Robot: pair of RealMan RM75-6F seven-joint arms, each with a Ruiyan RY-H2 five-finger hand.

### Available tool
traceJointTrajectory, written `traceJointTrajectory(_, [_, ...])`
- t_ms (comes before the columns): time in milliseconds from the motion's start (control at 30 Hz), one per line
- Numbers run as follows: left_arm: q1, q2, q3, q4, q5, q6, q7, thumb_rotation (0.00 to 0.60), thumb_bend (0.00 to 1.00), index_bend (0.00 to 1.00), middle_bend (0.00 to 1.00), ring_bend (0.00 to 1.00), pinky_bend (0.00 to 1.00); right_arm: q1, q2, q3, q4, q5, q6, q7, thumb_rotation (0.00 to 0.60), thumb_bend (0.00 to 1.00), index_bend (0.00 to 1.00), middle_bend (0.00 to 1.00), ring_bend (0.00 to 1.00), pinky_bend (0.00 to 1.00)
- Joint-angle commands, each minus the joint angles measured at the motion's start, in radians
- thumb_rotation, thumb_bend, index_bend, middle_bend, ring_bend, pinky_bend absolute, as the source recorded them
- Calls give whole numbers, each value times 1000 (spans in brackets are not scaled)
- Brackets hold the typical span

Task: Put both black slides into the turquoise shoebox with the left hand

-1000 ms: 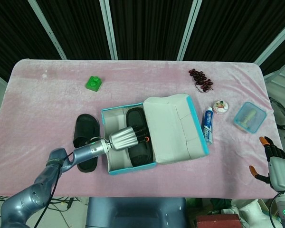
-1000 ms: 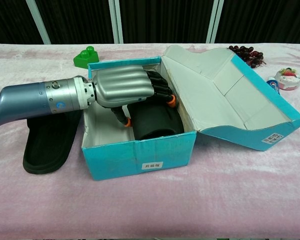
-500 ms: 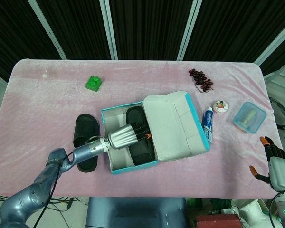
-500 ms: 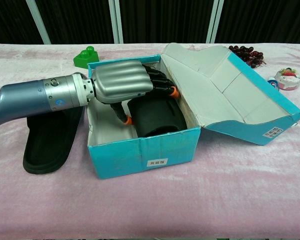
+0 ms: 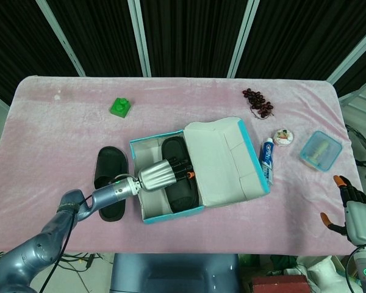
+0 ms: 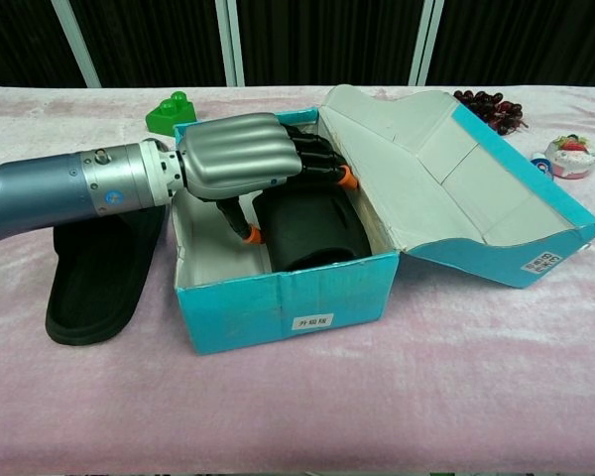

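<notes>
Left hand higher over boxed slide

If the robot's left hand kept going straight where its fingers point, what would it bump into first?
Probably the raised lid of the turquoise shoebox. The left hand points across the slide inside toward it, though depth is hard to judge.
</notes>
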Motion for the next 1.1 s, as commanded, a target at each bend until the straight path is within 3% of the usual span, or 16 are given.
traceJointTrajectory(33, [-5, 13, -2, -11, 2, 9, 8, 600, 15, 151, 157, 122, 327, 0, -1, 0, 0, 0, 1, -2, 600, 211, 0, 53, 130, 150])
traceJointTrajectory(667, [4, 102, -23, -158, -13, 14, 54, 600, 0, 138, 124, 73, 254, 1, -2, 2, 1, 4, 3, -9, 600, 211, 0, 53, 129, 150])
traceJointTrajectory(1100, [20, 230, -52, -347, -25, 53, 112, 600, 0, 135, 140, 73, 254, 3, 0, 1, 0, 7, -3, -11, 600, 212, 0, 53, 129, 150])
